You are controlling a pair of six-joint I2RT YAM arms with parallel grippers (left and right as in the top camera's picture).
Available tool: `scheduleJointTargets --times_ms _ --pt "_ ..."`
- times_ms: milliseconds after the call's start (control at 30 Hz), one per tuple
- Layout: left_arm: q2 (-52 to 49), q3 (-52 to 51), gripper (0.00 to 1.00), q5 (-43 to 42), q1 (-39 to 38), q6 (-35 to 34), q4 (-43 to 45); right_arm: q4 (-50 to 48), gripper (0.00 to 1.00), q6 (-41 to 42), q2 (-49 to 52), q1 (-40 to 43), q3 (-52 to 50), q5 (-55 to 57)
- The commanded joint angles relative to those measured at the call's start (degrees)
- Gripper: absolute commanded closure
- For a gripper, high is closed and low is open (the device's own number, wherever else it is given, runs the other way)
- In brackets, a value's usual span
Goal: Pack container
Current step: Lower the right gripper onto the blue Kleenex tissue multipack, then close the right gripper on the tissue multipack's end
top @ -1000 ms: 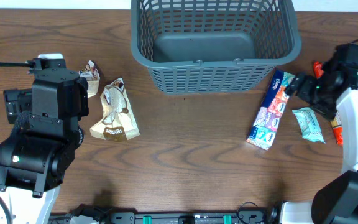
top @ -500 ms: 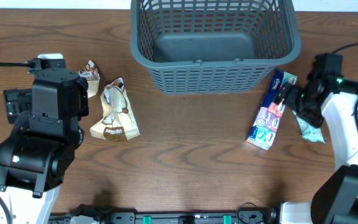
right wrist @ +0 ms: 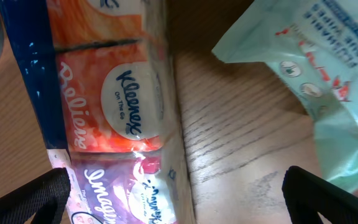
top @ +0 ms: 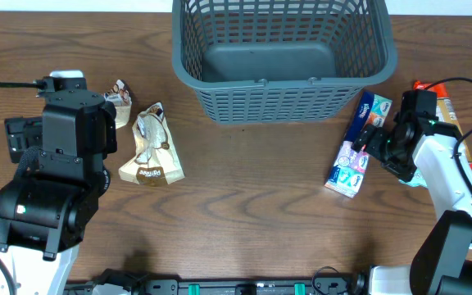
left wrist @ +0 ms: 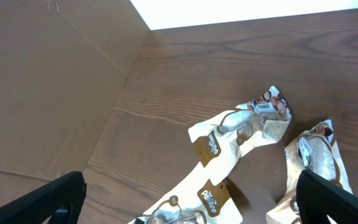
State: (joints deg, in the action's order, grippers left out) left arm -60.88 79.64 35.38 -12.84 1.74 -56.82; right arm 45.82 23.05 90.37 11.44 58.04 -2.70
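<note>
Beside the container (top: pixel 285 102), the right gripper (top: pixel 377 141) hangs spread over the tissue pack (top: pixel 347 168); off-centre closing could snag the teal packet (right wrist: pixel 328 93)

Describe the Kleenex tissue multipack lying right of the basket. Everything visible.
The Kleenex multipack is a long, flat bundle of pocket tissue packs in shiny clear film with a dark blue edge. Its panels are teal, orange and purple-pink, with white oval labels. It lies slanted on the wooden table, its far end by the grey basket's front right corner; contact there is unclear. A teal wipes packet lies apart to its right. The open right hand hovers over its right edge, gripping nothing.
</note>
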Motion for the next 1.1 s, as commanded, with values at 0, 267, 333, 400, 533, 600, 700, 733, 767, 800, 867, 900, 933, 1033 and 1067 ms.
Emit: scheduleJointTargets --times_ms 0,267,333,400,533,600,700,733,767,800,867,900,933,1033,1067 --pt "0.0 0.9 0.01 1.1 0.3 -0.1 -0.2 -0.7 0.01 0.7 0.0 -0.4 -1.3 -1.4" --pt "0.0 0.9 0.01 1.1 0.3 -0.1 -0.2 -2.4 0.01 0.7 0.0 -0.4 -4.1 -2.1" --pt "0.0 0.9 0.01 1.1 0.3 -0.1 -0.2 -2.9 0.01 0.7 0.0 -0.4 -4.8 -2.3" --pt "0.0 0.9 0.01 1.1 0.3 -0.1 -0.2 -3.5 0.01 0.7 0.0 -0.4 -5.6 -2.3" --pt "0.0 0.9 0.01 1.1 0.3 -0.1 -0.2 -5.1 0.01 0.3 0.0 -0.4 -7.6 -3.5" --pt "0.0 0.9 0.01 1.1 0.3 -0.1 -0.2 -5.9 0.01 0.1 0.0 -0.4 -8.4 -4.5" --pt "0.0 0.9 0.01 1.1 0.3 -0.1 -0.2 -6.3 0.01 0.1 0.0 -0.4 -8.8 -4.5" --pt "0.0 0.9 0.01 1.1 0.3 -0.1 -0.2 -6.4 0.01 0.1 0.0 -0.4 -8.8 -4.5" --pt "0.0 0.9 0.02 1.1 0.3 -0.1 -0.2 -6.4 0.01 0.0 0.0 -0.4 -8.8 -4.7" --pt "0.0 0.9 0.01 1.1 0.3 -0.1 -0.2 -6.5 0.01 0.0 0.0 -0.4 -8.8 -4.9" --pt "0.0 0.9 0.01 1.1 0.3 -0.1 -0.2 -7.0 0.01 -1.3 0.0 -0.4 -8.8 -6.6" --pt "0.0 0.9 0.01 1.1 0.3 -0.1 -0.2 -7.2 0.01 -1.4 0.0 -0.4 -8.8 -7.0" --pt "0.0 0.9 0.01 1.1 0.3 0.0 -0.2 -7.3 0.01 -1.4 0.0 -0.4 -8.8 -7.3" --pt "0.0 0.9 0.01 1.1 0.3 -0.1 -0.2 -7.6 0.01 -1.4 0.0 -0.4 -8.8 -8.2" --pt "0.0 0.9 0.01 1.1 0.3 -0.1 -0.2 -7.7 0.01 -1.4 0.0 -0.4 -8.8 -8.3"
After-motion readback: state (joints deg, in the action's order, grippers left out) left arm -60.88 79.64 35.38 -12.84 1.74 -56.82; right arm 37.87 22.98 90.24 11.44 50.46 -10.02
